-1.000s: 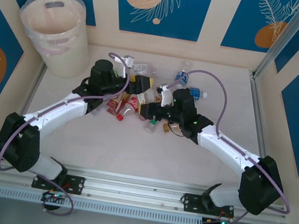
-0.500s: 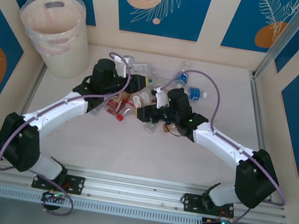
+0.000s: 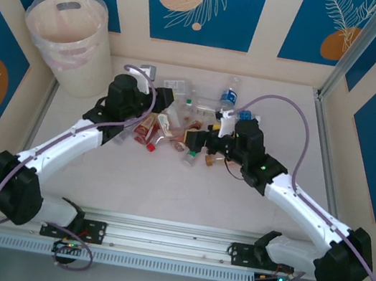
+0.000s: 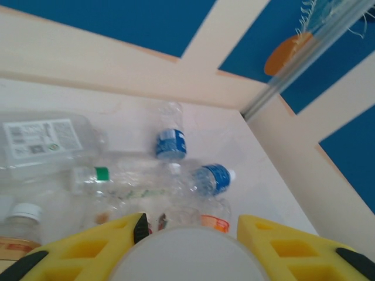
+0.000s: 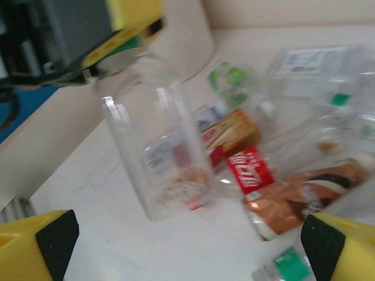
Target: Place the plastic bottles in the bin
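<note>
Now left gripper (image 4: pixel 190 227) clamps a clear bottle (image 5: pixel 155 140); right gripper (image 5: pixel 190 237) gapes wide.

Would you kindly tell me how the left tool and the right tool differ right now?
The left tool is shut on the top of a clear bottle; the right tool stands wide open, holding nothing. The left tool points toward the far wall; the right tool points across the bottle pile at that held bottle. Both have yellow fingers.
</note>
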You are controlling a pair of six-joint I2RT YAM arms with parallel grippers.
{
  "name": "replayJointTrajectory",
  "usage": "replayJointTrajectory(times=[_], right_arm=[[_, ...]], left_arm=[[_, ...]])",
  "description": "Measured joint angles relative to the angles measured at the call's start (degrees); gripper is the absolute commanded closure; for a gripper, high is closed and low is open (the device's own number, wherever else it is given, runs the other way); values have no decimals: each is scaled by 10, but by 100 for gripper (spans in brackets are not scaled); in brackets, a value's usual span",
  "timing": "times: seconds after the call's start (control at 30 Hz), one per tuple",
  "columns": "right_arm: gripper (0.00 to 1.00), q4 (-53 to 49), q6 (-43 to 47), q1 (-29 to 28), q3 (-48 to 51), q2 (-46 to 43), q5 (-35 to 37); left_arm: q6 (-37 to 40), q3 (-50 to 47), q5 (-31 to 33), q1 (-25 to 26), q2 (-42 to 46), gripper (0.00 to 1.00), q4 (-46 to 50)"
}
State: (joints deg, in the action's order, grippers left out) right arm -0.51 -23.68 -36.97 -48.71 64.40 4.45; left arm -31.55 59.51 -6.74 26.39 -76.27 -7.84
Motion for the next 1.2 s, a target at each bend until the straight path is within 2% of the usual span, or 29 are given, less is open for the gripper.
replayJointTrajectory(times=[0.17,0.27,0.4,0.63,0.77,0.87,1.03,1.2], right_arm=[[1,-41,-54,21,16,-21,125],[0,-75,-92,41,25,-21,176],[0,-106,-123,63,33,-21,207],[0,-124,-141,65,36,-21,226],[1,-124,-143,67,36,-21,231],[1,-124,-145,68,36,-21,235],[0,-124,-145,70,36,-21,239],[0,-124,-149,71,36,-21,239]], left_arm=[[30,11,91,-17,26,100,15],[64,25,141,-31,36,100,11],[112,58,180,-66,40,100,-3],[189,142,234,-150,20,100,-55],[225,201,256,-200,-31,100,-114],[238,265,272,-237,-87,100,-123],[237,373,273,-287,-179,100,-85],[200,496,273,-319,-266,100,12]])
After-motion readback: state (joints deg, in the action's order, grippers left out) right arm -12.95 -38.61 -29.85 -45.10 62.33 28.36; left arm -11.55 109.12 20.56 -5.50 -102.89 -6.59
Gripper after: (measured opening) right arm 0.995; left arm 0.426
